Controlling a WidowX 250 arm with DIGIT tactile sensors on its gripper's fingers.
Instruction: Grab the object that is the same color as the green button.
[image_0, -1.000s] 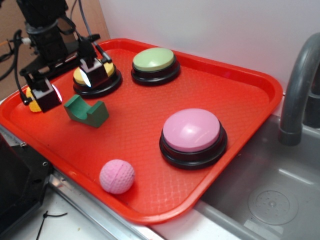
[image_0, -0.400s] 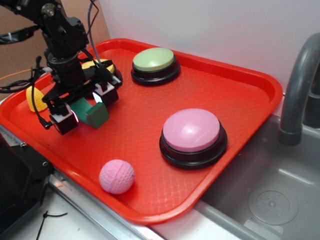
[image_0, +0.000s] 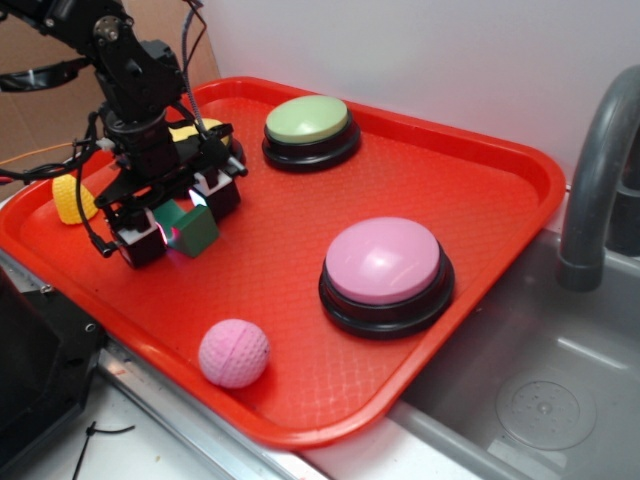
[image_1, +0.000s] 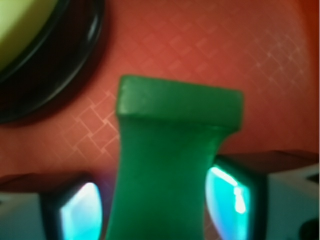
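- Your gripper (image_0: 178, 212) has dropped over the green block (image_0: 189, 228) in the last second — fingers now straddle it on the red tray (image_0: 480, 160).
- Jaws look parted, not yet clamped; close next.

In the exterior view the gripper (image_0: 172, 222) covers part of the green block (image_0: 188, 228) and nearly all of the yellow button (image_0: 196, 129) at upper left. The wrist view is blurred; the block (image_1: 167, 165) runs off the bottom edge, and whether the pads (image_1: 227, 197) touch it cannot be told. The faucet (image_0: 600, 170) is cut by the right edge.
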